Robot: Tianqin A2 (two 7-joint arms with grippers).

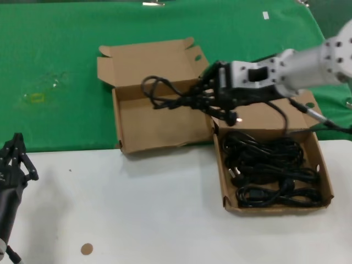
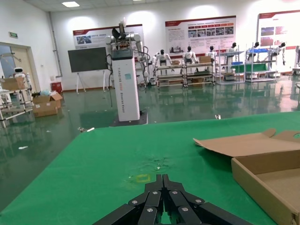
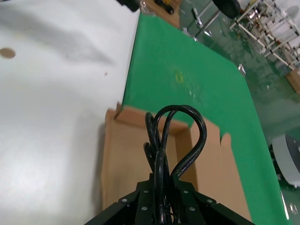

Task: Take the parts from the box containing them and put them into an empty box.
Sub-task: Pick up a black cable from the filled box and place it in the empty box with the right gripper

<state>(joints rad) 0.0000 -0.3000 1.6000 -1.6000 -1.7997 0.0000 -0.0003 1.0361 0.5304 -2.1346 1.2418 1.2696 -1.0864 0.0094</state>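
My right gripper (image 1: 204, 98) is shut on a black power cord (image 1: 160, 91) and holds it in the air over the back right part of the empty box (image 1: 154, 131), the cardboard tray with the wavy front wall. The cord's loops hang out ahead of the fingers. In the right wrist view the gripper (image 3: 164, 183) clamps the cord (image 3: 182, 125) above that box's bare floor (image 3: 123, 154). Several more coiled cords (image 1: 269, 170) lie in the box containing them (image 1: 219, 165) on the right. My left gripper (image 1: 16, 157) is shut and empty, parked at the table's left edge; its fingertips (image 2: 158, 180) touch.
Both boxes straddle the line between the green cloth (image 1: 60, 55) at the back and the white table (image 1: 165, 220) in front. The empty box's lid (image 1: 148, 60) lies open behind it. A small brown disc (image 1: 86, 249) lies near the front edge.
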